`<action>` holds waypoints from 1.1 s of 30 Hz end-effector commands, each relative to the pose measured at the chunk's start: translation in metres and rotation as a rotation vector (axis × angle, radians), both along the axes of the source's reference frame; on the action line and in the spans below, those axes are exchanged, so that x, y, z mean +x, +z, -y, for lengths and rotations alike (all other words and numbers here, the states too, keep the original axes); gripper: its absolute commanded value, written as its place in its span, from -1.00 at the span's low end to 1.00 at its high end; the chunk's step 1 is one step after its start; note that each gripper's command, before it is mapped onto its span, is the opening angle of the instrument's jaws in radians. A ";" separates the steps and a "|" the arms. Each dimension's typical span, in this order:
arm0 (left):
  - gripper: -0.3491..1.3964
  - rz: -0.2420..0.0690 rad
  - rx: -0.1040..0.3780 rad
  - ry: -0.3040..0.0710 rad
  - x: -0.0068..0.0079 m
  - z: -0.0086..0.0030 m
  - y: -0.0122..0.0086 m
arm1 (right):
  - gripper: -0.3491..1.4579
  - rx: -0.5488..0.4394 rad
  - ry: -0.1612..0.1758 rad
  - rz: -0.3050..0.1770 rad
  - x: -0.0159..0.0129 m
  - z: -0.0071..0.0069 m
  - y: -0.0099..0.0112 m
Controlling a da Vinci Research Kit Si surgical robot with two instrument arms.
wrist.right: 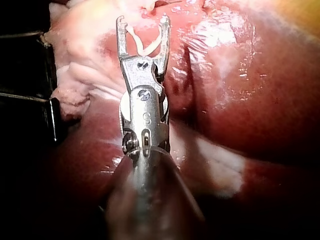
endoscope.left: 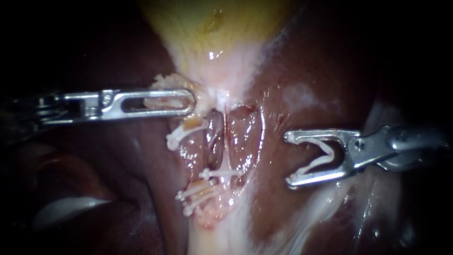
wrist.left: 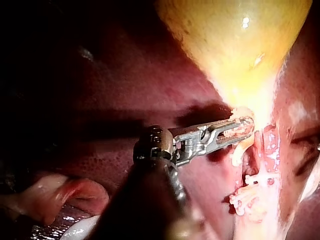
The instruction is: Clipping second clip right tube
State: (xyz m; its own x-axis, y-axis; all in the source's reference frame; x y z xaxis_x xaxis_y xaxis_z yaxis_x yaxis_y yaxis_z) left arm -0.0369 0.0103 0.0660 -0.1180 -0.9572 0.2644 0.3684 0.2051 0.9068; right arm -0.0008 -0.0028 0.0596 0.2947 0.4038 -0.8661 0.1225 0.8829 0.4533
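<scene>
Where the dissected window opens below the gallbladder's neck, the right tube [endoscope.left: 227,141] shows as a thin, pale, glistening strand running down the middle of the endoscope view. One slim white clip [endoscope.left: 222,174] already lies crosswise over its lower part. Just beside it is the left tube [endoscope.left: 214,139], already cut through, with a gap between its two stumps. It carries a white ribbed clip [endoscope.left: 179,136] near its top and a pair of clips [endoscope.left: 193,194] lower down, in frayed pinkish tissue.

The right instrument [endoscope.left: 289,159] hangs well apart from the right tube, over wet red-brown liver [endoscope.left: 306,71]. Its two slim steel jaws are spread wide and grip an open clip [endoscope.left: 321,158] — a white plastic V seated against both of them, its mouth turned toward the tube. The right wrist view shows the same forked jaws [wrist.right: 142,20] with the clip [wrist.right: 145,45] curving between them, and nothing else caught.

The left instrument [endoscope.left: 191,101] has long, slotted metal jaws pressed together on ragged pale tissue [endoscope.left: 163,81] at the neck. The tissue shows through the slot, and it is held out to the side of the tubes. Above all this the gallbladder [endoscope.left: 212,23] spreads smooth and yellow, tapering to a whitish stalk.
</scene>
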 end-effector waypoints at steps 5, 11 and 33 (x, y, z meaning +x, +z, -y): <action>-0.92 0.006 -0.022 -0.025 0.0021 -0.0009 -0.0019 | -0.08 0.000 0.001 0.001 0.0001 0.0000 0.0000; -0.92 0.002 -0.022 -0.033 0.0021 -0.0007 -0.0025 | -0.07 0.000 0.003 0.002 0.0007 0.0000 0.0000; -0.90 -0.002 -0.024 -0.040 0.0015 -0.0001 -0.0029 | -0.07 0.320 0.128 0.089 0.0067 0.0000 0.0052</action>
